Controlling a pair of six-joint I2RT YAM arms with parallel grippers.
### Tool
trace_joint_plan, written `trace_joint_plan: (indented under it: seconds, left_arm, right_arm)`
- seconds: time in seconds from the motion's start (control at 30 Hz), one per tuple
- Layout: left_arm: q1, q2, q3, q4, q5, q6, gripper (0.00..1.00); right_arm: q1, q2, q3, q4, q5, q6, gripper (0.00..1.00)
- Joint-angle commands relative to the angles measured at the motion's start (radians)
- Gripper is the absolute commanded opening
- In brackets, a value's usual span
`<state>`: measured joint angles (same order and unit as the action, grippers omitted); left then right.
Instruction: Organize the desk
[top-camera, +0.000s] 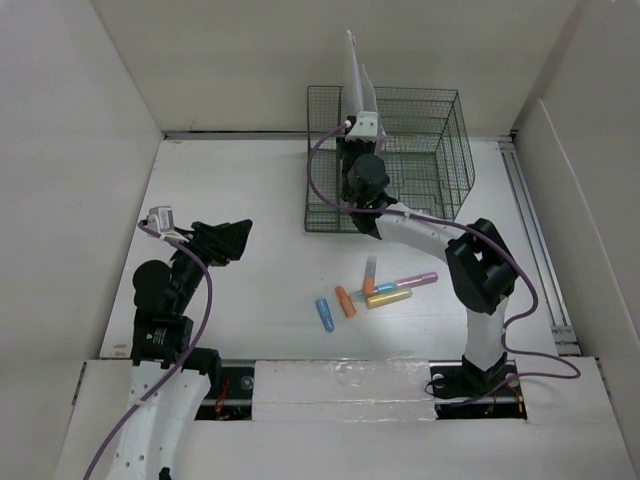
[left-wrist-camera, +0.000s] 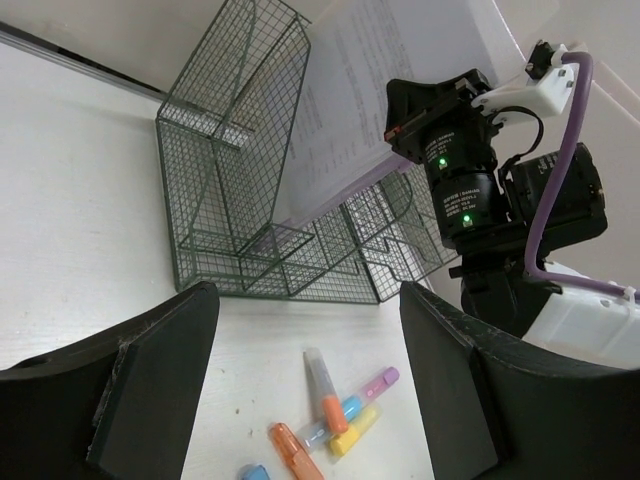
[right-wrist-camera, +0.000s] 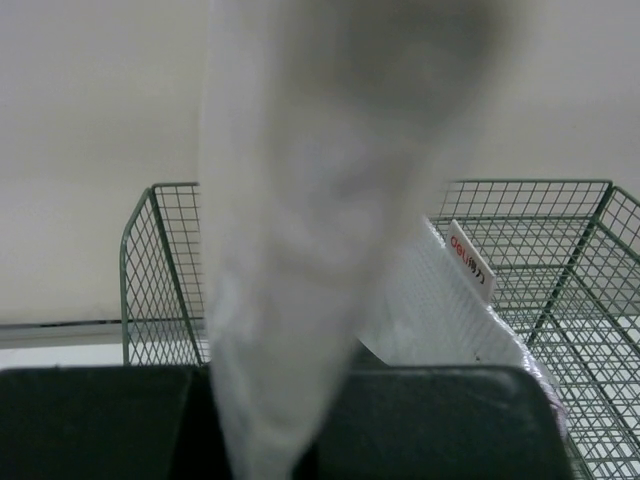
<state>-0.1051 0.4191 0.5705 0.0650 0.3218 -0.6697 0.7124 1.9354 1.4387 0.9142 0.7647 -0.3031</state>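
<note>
Slotting the paper sheaf (top-camera: 355, 70), clenched in right gripper (top-camera: 353, 118), probably wants it plumb over wire basket (top-camera: 445, 140); left gripper (left-wrist-camera: 305, 300) agape.

Left arm (top-camera: 165, 335) and right arm (top-camera: 480, 275): white link shells alternating with black cylindrical joint housings; a purple cable (left-wrist-camera: 555, 160) looped along each; white camera mount (left-wrist-camera: 520, 92) on the right wrist; two green lights (left-wrist-camera: 440, 160) on its black motor; left gripper (left-wrist-camera: 305, 290) with broad, matte black fingers.

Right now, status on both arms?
Left gripper open, empty. Right gripper shut on paper sheet, upright at mesh basket. Markers loose on desk.
</note>
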Motion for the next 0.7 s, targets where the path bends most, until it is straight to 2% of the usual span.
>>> trace_joint_plan:
  seconds: [0.0,0.47,0.67]
  left_arm:
    - [-0.005,0.017,-0.004,0.061,0.002,0.016,0.69]
    - [-0.005,0.055,-0.024,0.104,0.028,0.007,0.68]
    - [-0.005,0.055,-0.037,0.118,0.037,-0.005,0.68]
  right_arm:
    - [-0.008,-0.016,0.028,0.143,-0.047,0.021,0.0]
    - [-0.01,-0.013,-0.124,0.121,-0.019,0.191,0.0]
    - [-0.019,-0.006,-0.12,-0.001,-0.021,0.279,0.0]
